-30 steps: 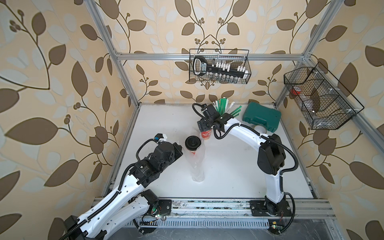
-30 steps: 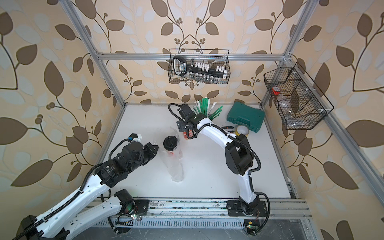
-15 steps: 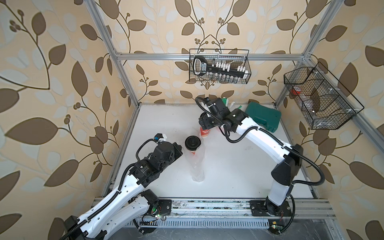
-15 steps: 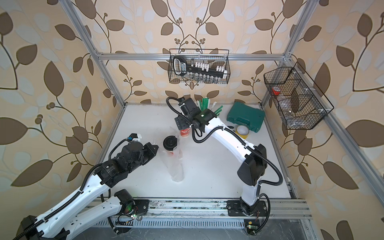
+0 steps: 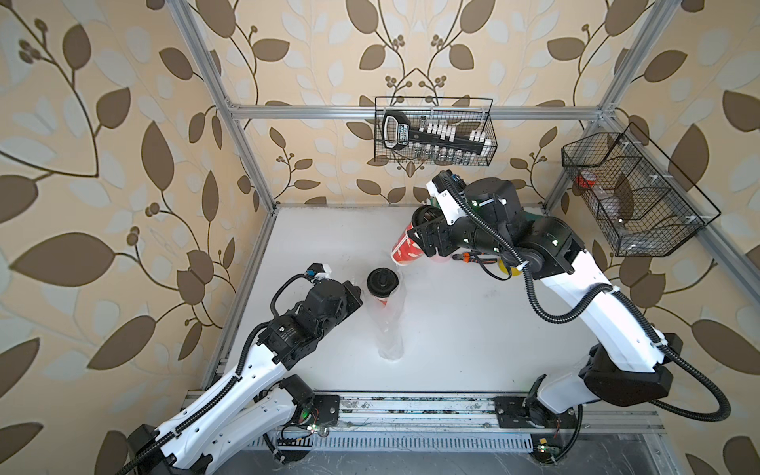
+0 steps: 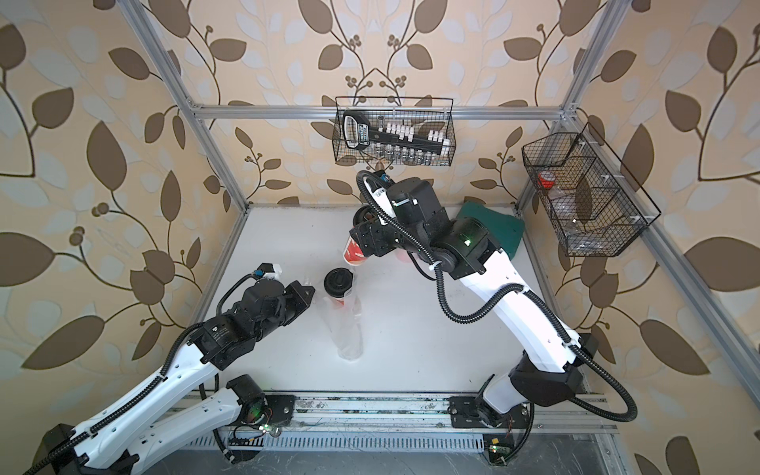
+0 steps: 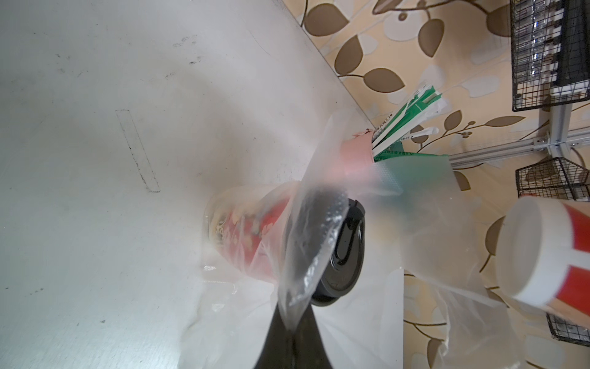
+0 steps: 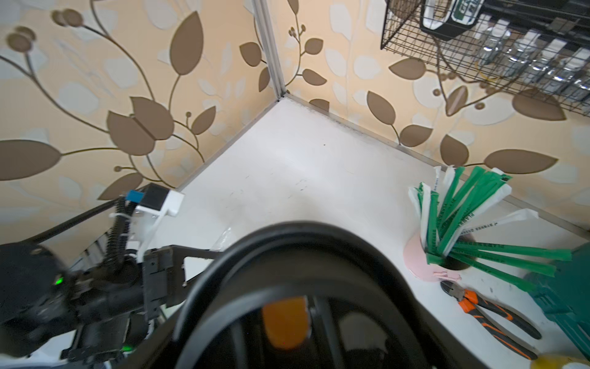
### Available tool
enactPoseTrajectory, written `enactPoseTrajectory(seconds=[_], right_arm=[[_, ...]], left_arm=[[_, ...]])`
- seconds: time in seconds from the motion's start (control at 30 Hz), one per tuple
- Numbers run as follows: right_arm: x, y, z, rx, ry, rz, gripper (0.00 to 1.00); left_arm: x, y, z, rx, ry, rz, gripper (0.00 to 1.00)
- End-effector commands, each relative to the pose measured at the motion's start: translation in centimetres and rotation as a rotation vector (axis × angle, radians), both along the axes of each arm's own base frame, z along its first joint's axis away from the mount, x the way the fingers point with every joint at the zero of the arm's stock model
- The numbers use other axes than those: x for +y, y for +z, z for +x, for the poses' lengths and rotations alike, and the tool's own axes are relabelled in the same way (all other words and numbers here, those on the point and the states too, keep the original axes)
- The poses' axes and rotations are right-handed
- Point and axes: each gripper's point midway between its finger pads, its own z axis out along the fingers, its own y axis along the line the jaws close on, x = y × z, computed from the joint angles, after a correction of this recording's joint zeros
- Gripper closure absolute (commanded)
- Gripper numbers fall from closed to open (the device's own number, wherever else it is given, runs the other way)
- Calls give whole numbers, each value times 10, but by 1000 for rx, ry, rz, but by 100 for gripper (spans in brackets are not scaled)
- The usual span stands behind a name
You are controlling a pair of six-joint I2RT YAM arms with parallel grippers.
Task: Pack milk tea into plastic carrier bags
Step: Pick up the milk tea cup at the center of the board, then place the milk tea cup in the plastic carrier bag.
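Two cups, one bag. On the left, the left gripper is pressed together on the rim of the plastic bag, and the first cup stands upright inside. Farther right and back, the right gripper clasps the second cup in the air. It is tilted, base toward the bag's mouth, so I'd say it travels left and forward.

A blurred black domed plastic lid fills much of my right wrist view, hiding the right tool there. The left wrist view cuts off the lifted red paper cup, and the thin transparent plastic bag partly veils my left tool.
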Motion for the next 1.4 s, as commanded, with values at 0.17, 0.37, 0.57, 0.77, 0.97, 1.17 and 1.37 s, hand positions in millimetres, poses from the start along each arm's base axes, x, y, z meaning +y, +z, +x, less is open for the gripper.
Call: enactPoseTrajectory(seconds=[0.17,0.37,0.57,0.77,0.97,1.17,1.37], right_arm=[[24,22,-39,36,183,130,29],[45,-7,-48,92,232,97,30],[41,-36,-47,133,204,57,30],[38,-53,-54,180,214,35,30],[43,-56,-63,207,252,44,30],[52,-63,-63,213,275,45,30],[60,-67,-61,220,285,52,30]], left_arm=[[-2,7,5,-26,1,-17,100],[1,8,3,-30,9,-20,100],[5,7,0,-30,18,-17,100],[7,6,-1,-32,23,-18,100],[7,5,-1,-33,24,-19,100],[7,4,-1,-32,24,-20,100],[7,6,0,-36,25,-20,100]])
